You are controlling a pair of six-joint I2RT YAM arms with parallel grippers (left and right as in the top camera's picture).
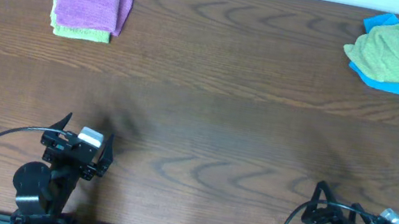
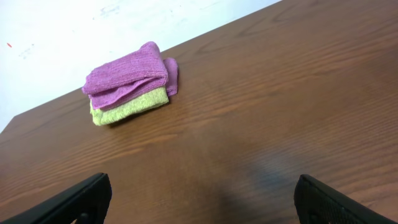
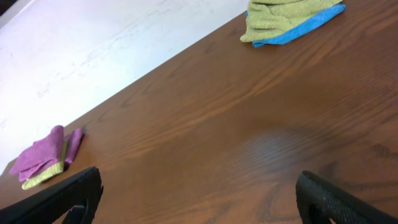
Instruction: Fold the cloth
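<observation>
Wood-grain brown table point(image 1: 206, 121), smooth and flat. Fuzzy lilac cloth point(image 1: 91, 4) sits at 10 o'clock, a lumpy folded square stacked on a lime-green cloth point(image 1: 82, 32). Crumpled green towel point(image 1: 391, 51) lies over a blue cloth point(image 1: 390, 84) at 2 o'clock. Spread wide, holding nothing: left fingers point(image 2: 74, 202), right fingers point(image 3: 336, 199).

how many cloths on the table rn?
4. Far left: purple cloth on top of a lime-green cloth. Far right: second green cloth crumpled over a blue cloth. More could be hidden within either pile.
</observation>
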